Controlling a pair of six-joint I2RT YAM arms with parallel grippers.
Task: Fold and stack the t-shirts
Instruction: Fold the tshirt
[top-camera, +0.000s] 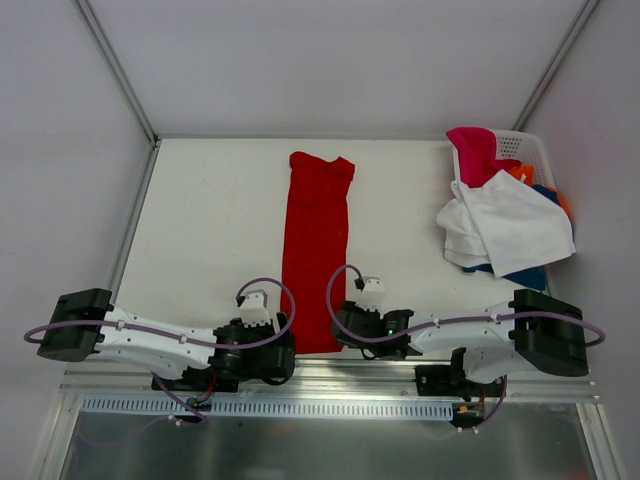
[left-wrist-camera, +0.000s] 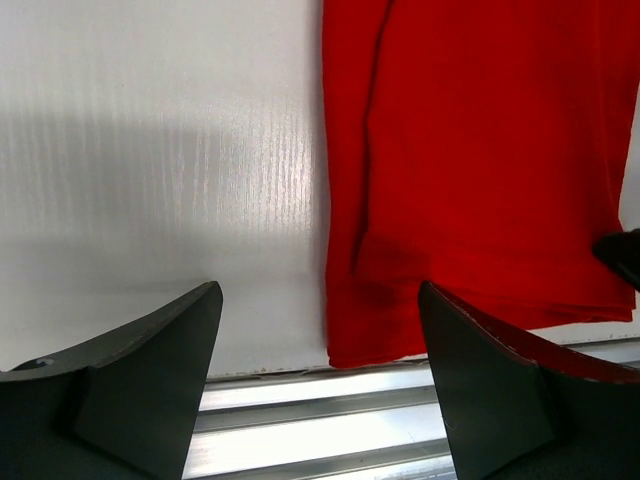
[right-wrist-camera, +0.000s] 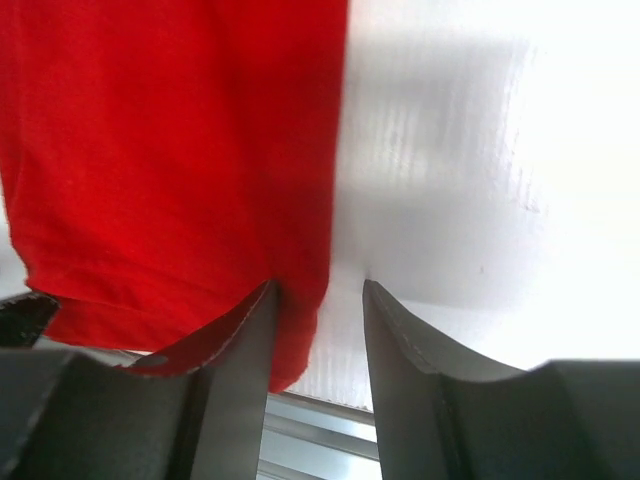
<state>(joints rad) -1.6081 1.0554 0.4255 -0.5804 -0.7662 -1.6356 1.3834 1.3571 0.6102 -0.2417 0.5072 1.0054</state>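
2 sets of jaws bracket the near hem of the red tee (top-camera: 318, 250), a long folded strip on the counter (top-camera: 210, 220): left jaws spread wide, right jaws half spread astride its corner, nothing pinched yet. Placed so, you can likely lift both corners together.

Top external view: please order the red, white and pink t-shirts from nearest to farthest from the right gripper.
1. red t-shirt, beside the right gripper, mid-table.
2. white t-shirt, right side, draped over the basket.
3. pink t-shirt, back right, over the basket's rim.
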